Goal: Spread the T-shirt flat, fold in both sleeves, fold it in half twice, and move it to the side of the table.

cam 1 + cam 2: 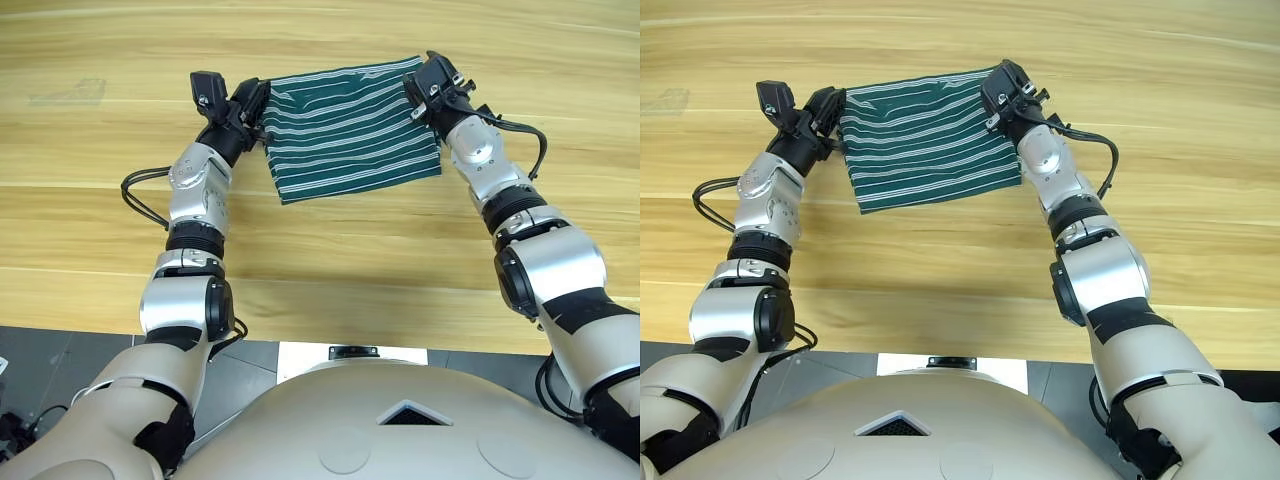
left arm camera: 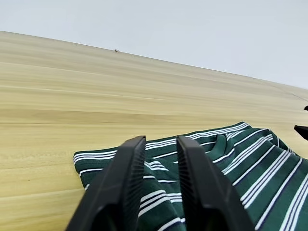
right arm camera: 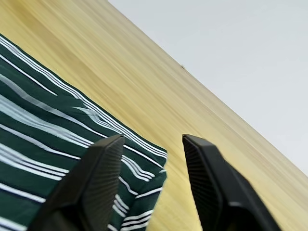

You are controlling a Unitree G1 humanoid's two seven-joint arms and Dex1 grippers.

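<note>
A folded green T-shirt (image 1: 350, 130) with white stripes lies flat as a rough rectangle on the wooden desk (image 1: 300, 260), in the far middle of the scene, its stripes running left to right and its near edge slanting a little. The left end effector (image 1: 255, 100) sits at the shirt's far left corner, touching the cloth there. In the left wrist view its two black fingers (image 2: 132, 163) stand only a narrow gap apart, and rumpled striped cloth shows through that gap and on both sides of it. The cloth at this corner is bunched into small folds, while the rest of the shirt lies smooth. The right end effector (image 1: 415, 85) sits at the far right corner, over the shirt's edge. In the right wrist view its fingers (image 3: 103, 163) are spread wide, with one over the striped cloth and the other over bare wood just past the edge, so the corner of the shirt lies in the gap between them; nothing is clamped there. Both arms stretch forward across the desk, one on each side of the shirt, with black cables looping off the forearms. The far edge of the desk meets a plain pale wall.
</note>
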